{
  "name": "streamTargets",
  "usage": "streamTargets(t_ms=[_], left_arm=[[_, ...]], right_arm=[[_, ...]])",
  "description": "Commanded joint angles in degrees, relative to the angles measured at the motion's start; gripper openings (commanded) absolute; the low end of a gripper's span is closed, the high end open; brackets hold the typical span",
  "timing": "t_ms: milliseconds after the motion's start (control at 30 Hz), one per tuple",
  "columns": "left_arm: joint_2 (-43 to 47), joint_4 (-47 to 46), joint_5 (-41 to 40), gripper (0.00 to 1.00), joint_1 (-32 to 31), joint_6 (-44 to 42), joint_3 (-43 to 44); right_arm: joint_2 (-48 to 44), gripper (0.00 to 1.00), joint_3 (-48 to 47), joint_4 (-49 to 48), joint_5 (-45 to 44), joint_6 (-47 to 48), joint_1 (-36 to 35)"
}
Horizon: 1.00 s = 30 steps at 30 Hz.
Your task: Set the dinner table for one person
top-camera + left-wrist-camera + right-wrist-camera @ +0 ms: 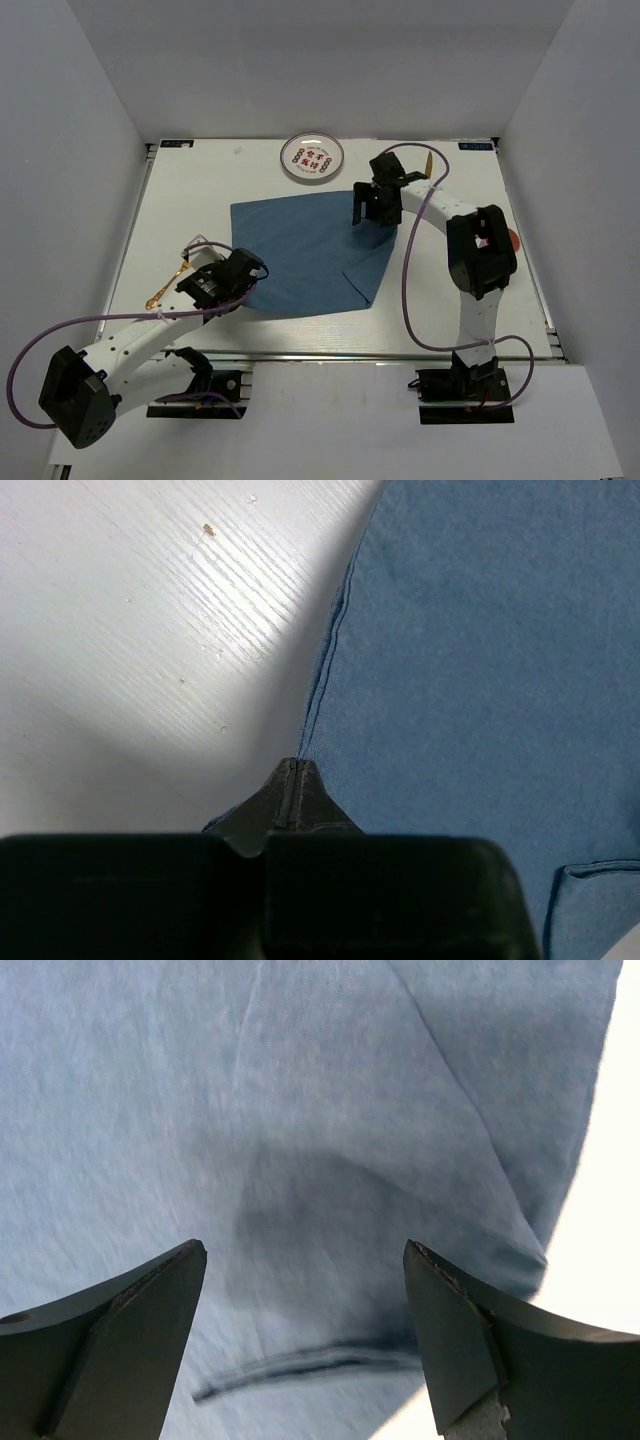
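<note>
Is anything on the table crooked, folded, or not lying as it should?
Yes. The blue cloth lies turned at an angle to the edges of the table, not square with them. Its near right corner is folded over onto the cloth, so it does not lie flat there.

A blue cloth placemat [305,250] lies spread at a slant, its near right corner folded back onto itself [365,275]. The left wrist view shows its stitched hem [325,670] running along one side. The right wrist view shows soft creases across the cloth [300,1110].

Just past its far edge sits a round white plate [312,157] with red characters in the middle. Well left of the placemat's near corner lies a golden fork [165,290]. At the far right a slim golden utensil handle [430,163] shows, its other end hidden. Further right and nearer is a red round thing [512,240], mostly hidden. Plain white walls [320,60] enclose the scene.
</note>
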State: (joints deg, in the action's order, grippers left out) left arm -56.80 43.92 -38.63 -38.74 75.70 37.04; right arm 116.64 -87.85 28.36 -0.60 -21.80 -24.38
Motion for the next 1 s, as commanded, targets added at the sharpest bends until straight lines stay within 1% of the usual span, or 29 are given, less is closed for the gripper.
streamTargets(t_ms=[0, 33, 67, 200, 333, 367, 500, 567, 633, 700, 767, 800, 900, 933, 967], left_arm=[[0.7, 0.4, -2.3, 0.0, 0.2, 0.7, 0.7], [0.7, -0.1, -1.9, 0.0, 0.2, 0.4, 0.3], [0.9, -0.4, -1.6, 0.0, 0.2, 0.0, 0.1], [1.0, -2.6, -0.8, 0.0, 0.2, -2.2, -0.5], [0.5, -3.9, 0.0, 0.0, 0.2, -3.5, -0.8], [0.3, -4.1, 0.1, 0.0, 0.2, -3.6, -0.8], [-0.1, -5.2, 0.6, 0.0, 0.2, -4.9, -0.8], [0.0, -5.5, 0.6, 0.0, 0.2, -5.2, -0.8], [-0.1, -5.5, 0.6, 0.0, 0.2, -5.7, -0.6], [-0.2, -5.8, 0.6, 0.0, 0.2, -6.4, -0.4], [-0.2, -5.8, 0.6, 0.0, 0.2, -7.0, -0.1], [-0.2, -5.8, 0.6, 0.0, 0.2, -7.1, 0.0], [-0.6, -5.8, 0.5, 0.0, 0.2, -7.6, 0.2], [-0.7, -5.8, 0.5, 0.0, 0.2, -7.7, 0.2], [-0.7, -5.9, 0.3, 0.0, 0.2, -7.7, 0.2]], right_arm=[[-4.5, 0.85, 2.7, -2.9, 1.7, 3.6, -0.1], [-4.3, 0.84, 2.6, -3.8, 1.2, 4.4, -0.1], [-3.7, 0.84, 1.6, -3.1, -1.8, 5.0, -0.4], [-0.3, 0.81, -3.5, -1.2, -6.5, 9.7, -1.0], [3.1, 0.81, -8.6, -0.8, -11.3, 15.1, -2.5], [4.0, 0.81, -11.5, 0.4, -12.9, 15.6, -2.6], [8.8, 0.8, -16.9, 1.7, -13.4, 17.8, -3.7], [10.1, 0.77, -18.5, 2.3, -14.4, 18.5, -4.4], [11.7, 0.72, -19.8, 2.3, -15.3, 19.2, -5.0], [13.3, 0.64, -20.9, 2.8, -16.5, 19.2, -5.5], [14.0, 0.59, -21.0, 3.0, -18.1, 18.6, -5.7], [14.4, 0.55, -21.0, 2.8, -18.5, 18.2, -5.9], [14.5, 0.39, -21.0, 2.8, -19.7, 17.1, -5.6], [14.5, 0.26, -21.0, 2.6, -20.5, 16.9, -5.9], [14.5, 0.21, -21.0, 2.7, -20.8, 16.6, -5.9]])
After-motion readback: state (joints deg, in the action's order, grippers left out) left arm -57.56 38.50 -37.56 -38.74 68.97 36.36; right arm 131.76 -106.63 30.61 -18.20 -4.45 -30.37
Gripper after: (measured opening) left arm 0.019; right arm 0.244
